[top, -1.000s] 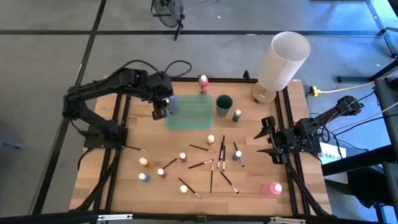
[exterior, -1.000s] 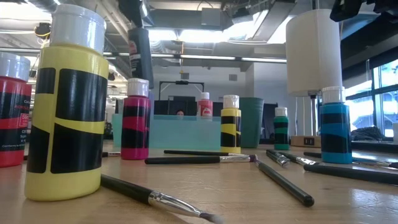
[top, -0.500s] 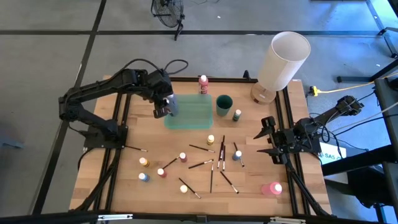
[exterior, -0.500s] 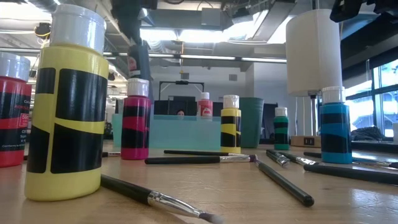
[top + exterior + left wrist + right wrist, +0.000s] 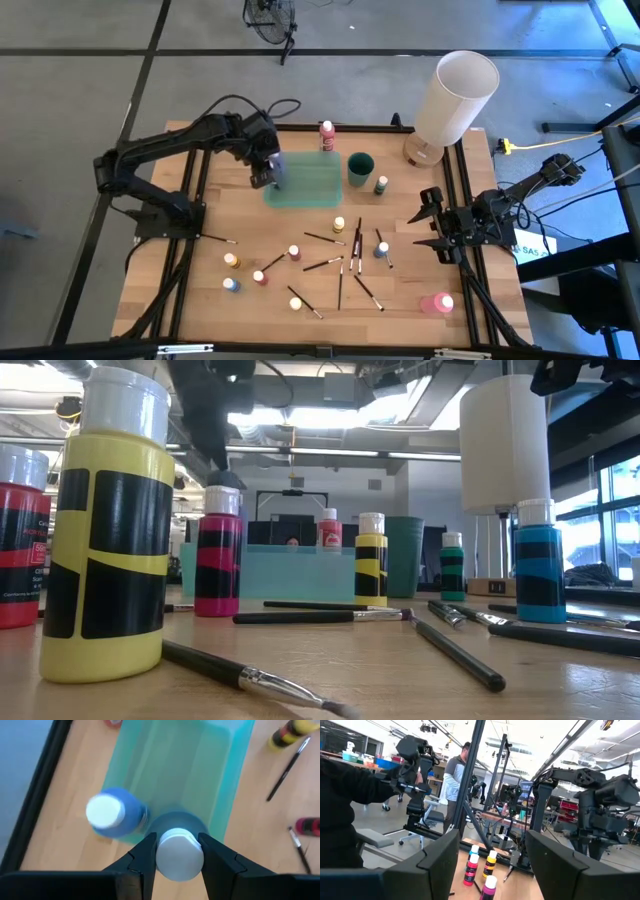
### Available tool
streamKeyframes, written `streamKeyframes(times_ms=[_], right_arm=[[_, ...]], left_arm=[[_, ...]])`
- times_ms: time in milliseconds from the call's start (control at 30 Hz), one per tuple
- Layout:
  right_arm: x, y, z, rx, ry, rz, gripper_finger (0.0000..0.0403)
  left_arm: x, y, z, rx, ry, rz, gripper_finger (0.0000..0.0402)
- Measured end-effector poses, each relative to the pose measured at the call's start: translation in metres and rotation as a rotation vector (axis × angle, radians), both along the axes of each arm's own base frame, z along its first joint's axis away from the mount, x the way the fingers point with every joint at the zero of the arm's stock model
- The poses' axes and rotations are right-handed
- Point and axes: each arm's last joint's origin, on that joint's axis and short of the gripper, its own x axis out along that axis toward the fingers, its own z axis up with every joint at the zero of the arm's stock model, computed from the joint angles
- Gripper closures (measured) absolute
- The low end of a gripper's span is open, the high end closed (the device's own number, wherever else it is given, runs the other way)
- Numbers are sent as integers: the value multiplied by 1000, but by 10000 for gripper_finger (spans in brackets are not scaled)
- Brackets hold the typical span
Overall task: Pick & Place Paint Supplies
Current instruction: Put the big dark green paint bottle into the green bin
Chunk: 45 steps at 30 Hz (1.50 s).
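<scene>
**A:** On the wooden table (image 5: 400, 290), butcher-block planks in a black metal frame: what is listed?

**B:** Small round paint bottles with white caps, standing scattered over the near half, and thin dark-handled brushes (image 5: 340, 280) lying flat among them. One yellow bottle (image 5: 105, 530) with black label bands stands nearest the low camera, a pink bottle (image 5: 218, 550) behind it, a blue bottle (image 5: 540, 560) to the right.

**A:** Containers?

**B:** One translucent teal bin (image 5: 305, 182), rectangular, smooth plastic, at the far middle. A blue bottle (image 5: 112, 815) stands inside it at its left end. Just right of the bin, a dark green cup (image 5: 360, 168); I cannot tell its contents. A tall white cylinder (image 5: 455, 95) stands at the far right corner.

**A:** Grippers?

**B:** The left gripper (image 5: 177, 852) hangs over the bin's left end, fingers clenched on the white cap of a bottle (image 5: 179, 855), which is right beside the blue one. The right gripper (image 5: 428, 228) waits at the table's right edge, jaws spread, holding nothing.

**A:** Room?

**B:** Grey concrete floor, open workshop with exposed ceiling lights; a person stands far off among other rigs.
</scene>
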Motion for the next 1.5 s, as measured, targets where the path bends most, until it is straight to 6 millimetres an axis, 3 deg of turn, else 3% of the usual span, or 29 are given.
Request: streamKeyframes(times_ms=[300,1500], right_arm=[[0,0,0,0,0,-1,171],[1,-1,-3,10,35,-32,171]], left_arm=[[-3,6,-17,-4,28,3,283],[4,6,-24,50,68,-168,271]])
